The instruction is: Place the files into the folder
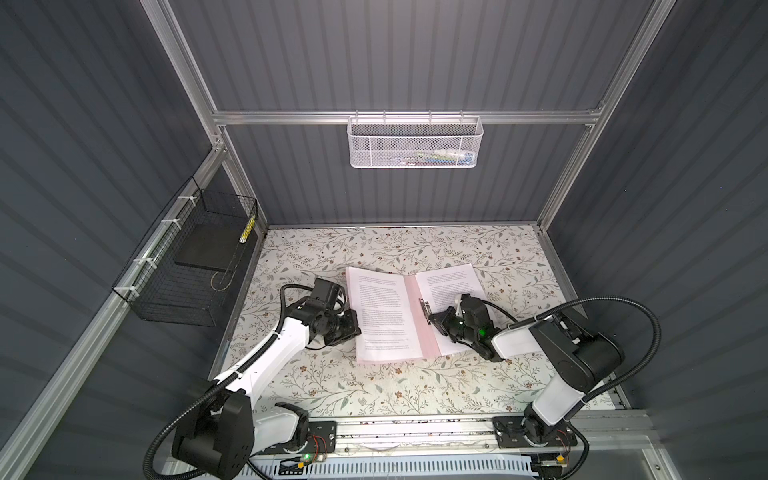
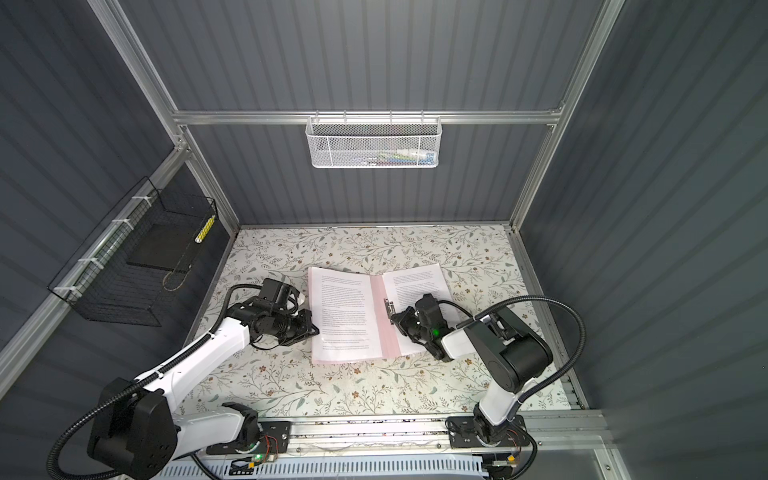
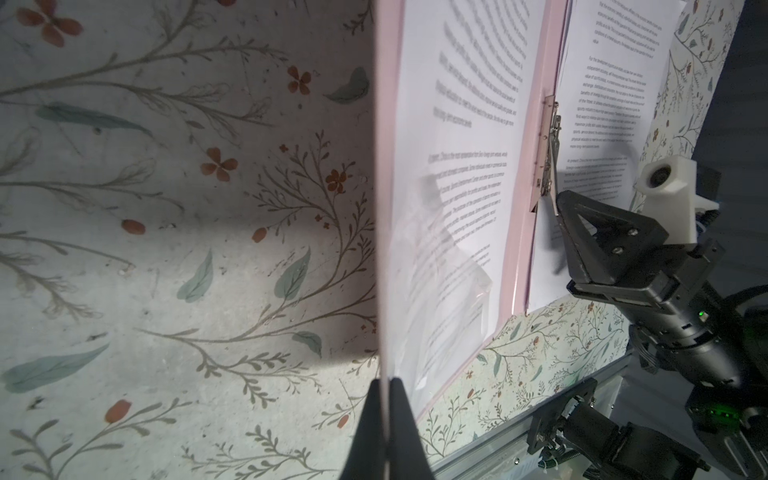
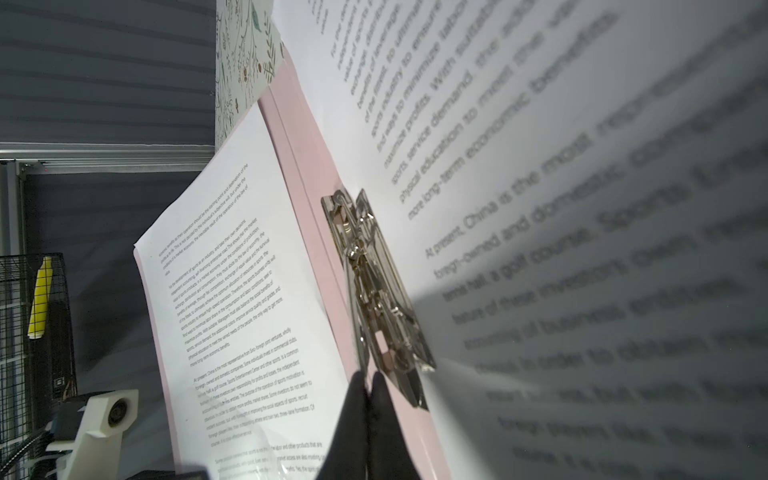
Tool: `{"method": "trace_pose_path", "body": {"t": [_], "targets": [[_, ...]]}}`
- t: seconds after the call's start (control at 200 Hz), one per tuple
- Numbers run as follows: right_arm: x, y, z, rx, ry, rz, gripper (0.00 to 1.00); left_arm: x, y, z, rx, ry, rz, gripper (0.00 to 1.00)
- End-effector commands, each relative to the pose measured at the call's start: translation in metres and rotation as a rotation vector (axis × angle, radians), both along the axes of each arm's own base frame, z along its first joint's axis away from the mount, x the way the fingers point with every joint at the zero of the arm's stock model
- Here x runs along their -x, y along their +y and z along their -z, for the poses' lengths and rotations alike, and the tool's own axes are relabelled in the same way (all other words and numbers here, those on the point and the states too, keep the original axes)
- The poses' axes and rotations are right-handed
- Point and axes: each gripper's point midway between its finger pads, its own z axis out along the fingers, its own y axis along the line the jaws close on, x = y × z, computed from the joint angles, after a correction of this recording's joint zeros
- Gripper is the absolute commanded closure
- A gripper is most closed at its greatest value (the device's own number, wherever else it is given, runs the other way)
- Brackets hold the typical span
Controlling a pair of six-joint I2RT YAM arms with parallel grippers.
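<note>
The pale pink folder (image 1: 417, 320) (image 2: 380, 320) lies open in the middle of the floral table. The files, white printed sheets (image 1: 380, 311) (image 2: 340, 311), lie on both of its halves. My left gripper (image 1: 357, 323) (image 3: 390, 380) is shut on the outer edge of the folder's left cover (image 3: 388, 208), which is raised off the table. My right gripper (image 1: 430, 318) (image 4: 368, 376) reaches over the right-hand sheet (image 4: 540, 166) and is shut on the lever of the silver metal clip (image 4: 374, 282) (image 3: 548, 137) by the spine. The lever stands lifted.
A black wire basket (image 1: 187, 266) on the left wall holds a flat black slab (image 1: 205, 249) and a yellow marker (image 1: 248, 228). A white mesh basket (image 1: 415, 141) hangs on the back rail. The arms' metal mounting rail (image 1: 415, 432) runs along the table's front edge.
</note>
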Motion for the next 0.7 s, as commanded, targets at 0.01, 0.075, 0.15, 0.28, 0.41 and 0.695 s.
{"method": "trace_pose_path", "body": {"t": [0.01, 0.075, 0.15, 0.28, 0.41, 0.695], "targets": [[0.039, -0.040, 0.076, 0.212, 0.189, 0.038, 1.00, -0.007, 0.011, -0.001, -0.076, -0.017, -0.018, 1.00], [0.043, -0.043, 0.086, 0.238, 0.204, 0.032, 1.00, -0.009, 0.012, -0.004, -0.079, -0.023, -0.019, 1.00], [0.048, -0.046, 0.095, 0.256, 0.214, 0.035, 1.00, -0.009, 0.011, -0.004, -0.080, -0.023, -0.015, 1.00], [0.053, -0.053, 0.106, 0.278, 0.220, 0.056, 1.00, -0.010, 0.012, -0.003, -0.089, -0.019, -0.011, 1.00], [0.057, -0.060, 0.113, 0.327, 0.227, 0.063, 1.00, -0.010, 0.012, -0.004, -0.090, -0.017, -0.009, 1.00], [0.060, -0.067, 0.120, 0.416, 0.250, 0.058, 1.00, -0.013, 0.011, -0.001, -0.103, -0.011, 0.003, 1.00]]}}
